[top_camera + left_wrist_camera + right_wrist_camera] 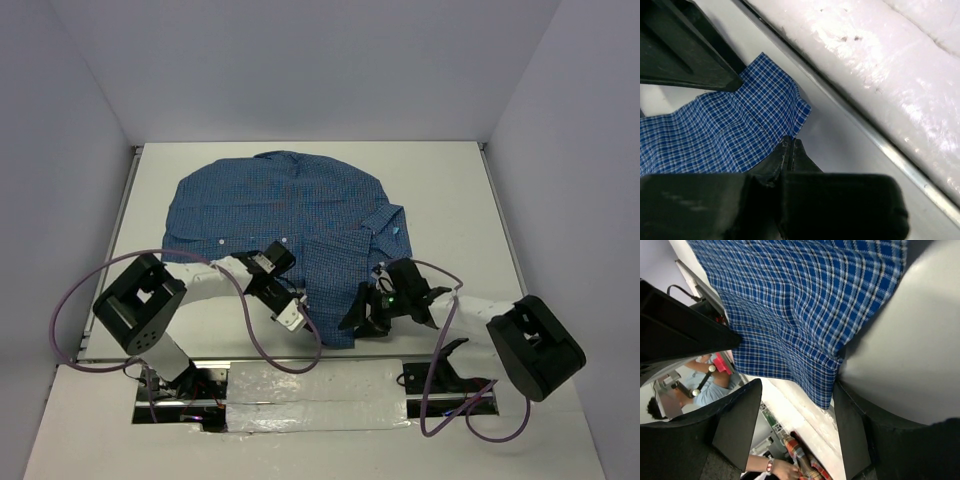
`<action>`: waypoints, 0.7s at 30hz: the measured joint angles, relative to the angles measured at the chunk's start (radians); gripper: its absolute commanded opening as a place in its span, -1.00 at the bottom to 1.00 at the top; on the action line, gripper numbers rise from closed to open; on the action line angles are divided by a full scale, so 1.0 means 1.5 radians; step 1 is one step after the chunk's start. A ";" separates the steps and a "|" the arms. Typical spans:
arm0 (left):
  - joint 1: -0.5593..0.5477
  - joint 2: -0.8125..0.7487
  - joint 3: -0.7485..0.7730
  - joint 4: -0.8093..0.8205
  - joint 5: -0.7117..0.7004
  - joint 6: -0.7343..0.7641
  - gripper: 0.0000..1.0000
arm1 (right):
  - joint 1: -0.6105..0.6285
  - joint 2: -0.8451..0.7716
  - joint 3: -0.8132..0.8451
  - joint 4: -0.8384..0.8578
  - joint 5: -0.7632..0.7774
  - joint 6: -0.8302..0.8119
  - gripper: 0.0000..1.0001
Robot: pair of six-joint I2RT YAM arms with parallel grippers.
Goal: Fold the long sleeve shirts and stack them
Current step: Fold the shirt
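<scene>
Lying spread across the white table [450, 200], the shirt [270, 205] is seen from above with its body toward 12 o'clock and a folded panel reaching toward 6 o'clock, between the two arms. The left gripper [292, 318] is set at 9 o'clock of that panel's near end. Its jaws are pressed together with the tips at the hem, and whether cloth is pinched cannot be told. The right gripper [362, 316] is placed at 3 o'clock of the panel with its jaws held wide; a checked corner is seen in the gap, not clamped. The shirt's near hem at 7 o'clock is covered by the left arm. At 6 o'clock the table is bordered by a metal rail [880, 145] and a plastic-wrapped pad [310, 385]. Purple cables [65, 310] are looped at 8 and 5 o'clock.
</scene>
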 measured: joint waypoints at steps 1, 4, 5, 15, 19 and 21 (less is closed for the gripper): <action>-0.004 -0.006 -0.012 0.019 0.001 -0.019 -1.00 | 0.004 -0.006 -0.006 0.004 0.000 0.007 0.32; -0.018 -0.026 -0.052 0.083 0.003 -0.084 -1.00 | 0.022 -0.016 -0.019 0.013 0.001 0.023 0.21; -0.022 -0.032 -0.064 0.101 0.003 -0.100 -1.00 | 0.027 -0.017 -0.024 0.020 0.006 0.028 0.15; -0.046 -0.036 -0.137 0.283 -0.006 -0.252 -1.00 | 0.048 -0.019 -0.082 0.061 0.019 0.073 -0.99; -0.046 -0.036 -0.137 0.310 -0.009 -0.282 -1.00 | 0.049 -0.031 -0.083 0.055 0.029 0.075 -1.00; -0.046 -0.037 -0.133 0.307 -0.009 -0.291 -1.00 | 0.049 -0.053 -0.082 0.041 0.035 0.071 -1.00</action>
